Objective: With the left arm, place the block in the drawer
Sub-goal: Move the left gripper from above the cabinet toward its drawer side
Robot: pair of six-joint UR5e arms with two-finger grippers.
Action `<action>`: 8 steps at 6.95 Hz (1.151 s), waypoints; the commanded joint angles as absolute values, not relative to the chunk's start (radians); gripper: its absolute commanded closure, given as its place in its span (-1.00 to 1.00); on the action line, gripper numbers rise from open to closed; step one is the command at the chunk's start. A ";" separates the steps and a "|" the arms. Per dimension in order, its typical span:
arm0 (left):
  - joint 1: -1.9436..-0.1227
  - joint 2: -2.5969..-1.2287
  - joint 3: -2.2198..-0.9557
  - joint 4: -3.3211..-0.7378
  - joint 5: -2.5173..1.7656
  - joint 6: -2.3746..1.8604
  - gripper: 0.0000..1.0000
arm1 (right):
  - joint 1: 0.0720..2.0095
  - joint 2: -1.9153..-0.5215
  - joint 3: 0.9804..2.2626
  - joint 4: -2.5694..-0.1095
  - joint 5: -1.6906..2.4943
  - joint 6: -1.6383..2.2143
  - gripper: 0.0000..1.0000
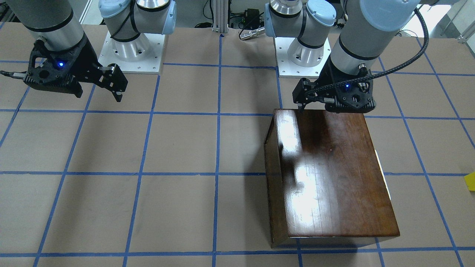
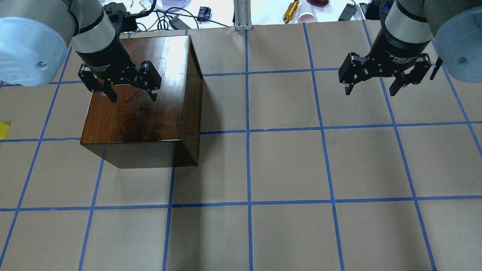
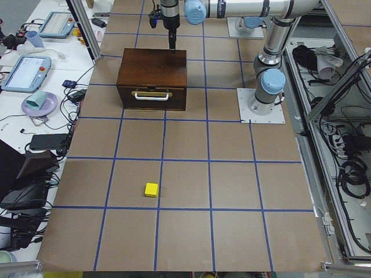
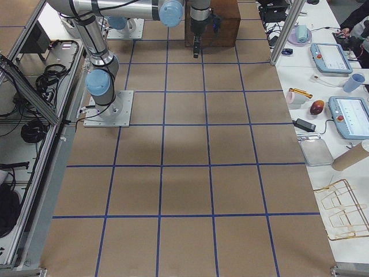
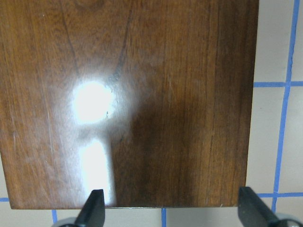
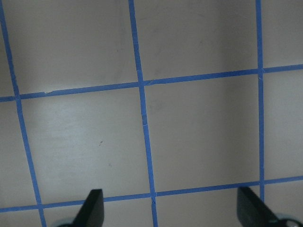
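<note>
Overhead exterior: hovering the left gripper (image 2: pixel 133 98) over the top of the wooden box (image 2: pixel 143 113), near the table's far edge on the left side, fingers spread wide and gripping nothing. Hanging the right gripper (image 2: pixel 371 92) over bare table toward the far right corner, equally wide and empty. Showing the drawer (image 3: pixel 152 95) pushed in flush, its inside hidden. Seeing the block (image 3: pixel 151 189) sitting toward the table's left edge, well apart from the box.
</note>
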State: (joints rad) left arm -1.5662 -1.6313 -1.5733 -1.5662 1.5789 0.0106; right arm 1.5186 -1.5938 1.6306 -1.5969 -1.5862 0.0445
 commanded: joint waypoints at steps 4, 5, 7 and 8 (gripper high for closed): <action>-1.563 -1.612 -1.568 -1.572 1.589 0.011 -1.00 | 1.519 -1.594 1.631 -1.597 -1.586 0.044 -1.00; -1.552 -1.612 -1.566 -1.572 1.589 0.011 -1.00 | 1.519 -1.594 1.631 -1.597 -1.586 0.044 -1.00; -1.536 -1.615 -1.563 -1.565 1.595 0.012 -1.00 | 1.519 -1.594 1.631 -1.597 -1.586 0.044 -1.00; -1.496 -1.615 -1.560 -1.566 1.595 0.011 -1.00 | 1.519 -1.594 1.631 -1.597 -1.586 0.044 -1.00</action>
State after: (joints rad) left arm -1.5317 -1.6143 -1.5634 -1.5666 1.5943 0.0110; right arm 1.5186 -1.5938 1.6306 -1.5969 -1.5861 0.0445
